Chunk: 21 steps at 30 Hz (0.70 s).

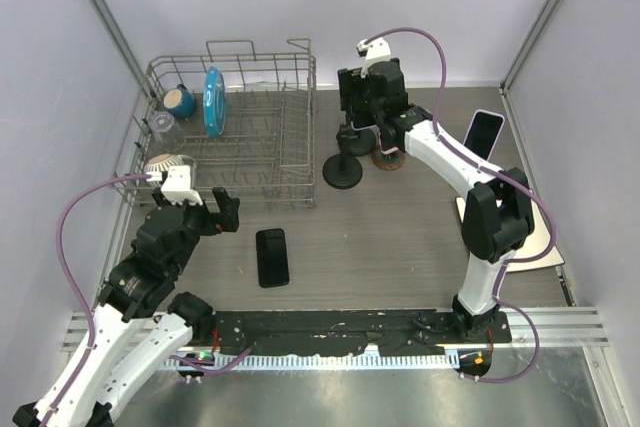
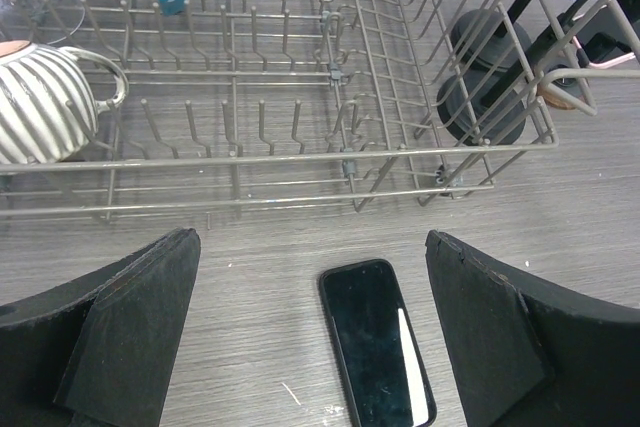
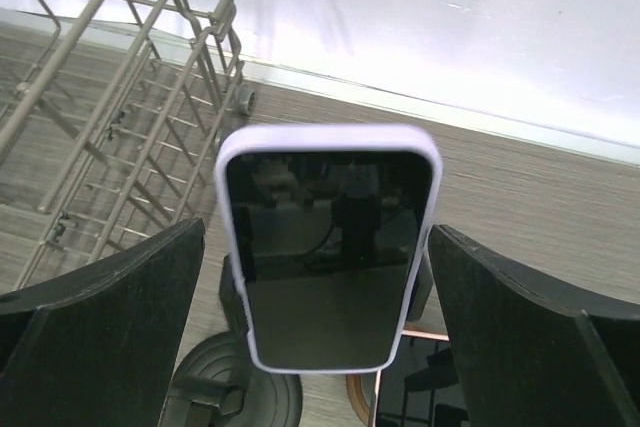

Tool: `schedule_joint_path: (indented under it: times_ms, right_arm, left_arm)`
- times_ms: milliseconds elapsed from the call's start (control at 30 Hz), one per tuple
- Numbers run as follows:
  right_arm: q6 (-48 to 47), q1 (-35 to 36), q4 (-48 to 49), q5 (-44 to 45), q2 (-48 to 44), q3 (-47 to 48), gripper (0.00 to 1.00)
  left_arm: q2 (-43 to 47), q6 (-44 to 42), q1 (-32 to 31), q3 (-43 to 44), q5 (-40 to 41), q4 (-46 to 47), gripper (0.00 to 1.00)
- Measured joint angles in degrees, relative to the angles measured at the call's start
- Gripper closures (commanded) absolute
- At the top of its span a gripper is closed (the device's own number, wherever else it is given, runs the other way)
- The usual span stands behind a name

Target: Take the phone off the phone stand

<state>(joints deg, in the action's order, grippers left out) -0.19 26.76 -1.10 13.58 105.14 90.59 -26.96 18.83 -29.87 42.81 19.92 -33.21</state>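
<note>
A phone in a pale lilac case (image 3: 325,247) sits upright on the black phone stand, whose round base (image 3: 235,387) shows below it. My right gripper (image 3: 316,232) is open, with one finger on each side of the phone and a small gap on both sides. In the top view the right gripper (image 1: 358,97) hovers over the stand (image 1: 343,170) and hides the phone. My left gripper (image 2: 311,237) is open and empty, well above a black phone (image 2: 375,342) that lies flat on the table (image 1: 272,257).
A wire dish rack (image 1: 230,127) stands at the back left with a blue plate (image 1: 213,100), a cup, a glass and a striped mug (image 2: 45,97). A brown round base (image 1: 388,159) stands beside the stand. Another lilac-cased phone (image 1: 483,134) leans at the right.
</note>
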Motion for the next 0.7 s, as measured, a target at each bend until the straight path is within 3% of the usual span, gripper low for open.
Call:
schedule_joint_path:
  times_ms: [333,567,700]
  right_arm:
    - [0.3,-0.1,3.4,1.8,-0.2,-4.3,0.02]
    - [0.5,-0.1,3.6,1.5,-0.1,-4.3,0.13]
    - [0.9,-0.1,4.0,1.3,0.5,-3.9,0.31]
  left_arm:
    - [-0.4,0.0,0.9,0.0,-1.1,0.0,0.0]
    - [-0.5,0.0,1.2,0.0,-1.7,0.0,0.0]
    - [-0.5,0.0,1.4,0.0,-1.8,0.0,0.0]
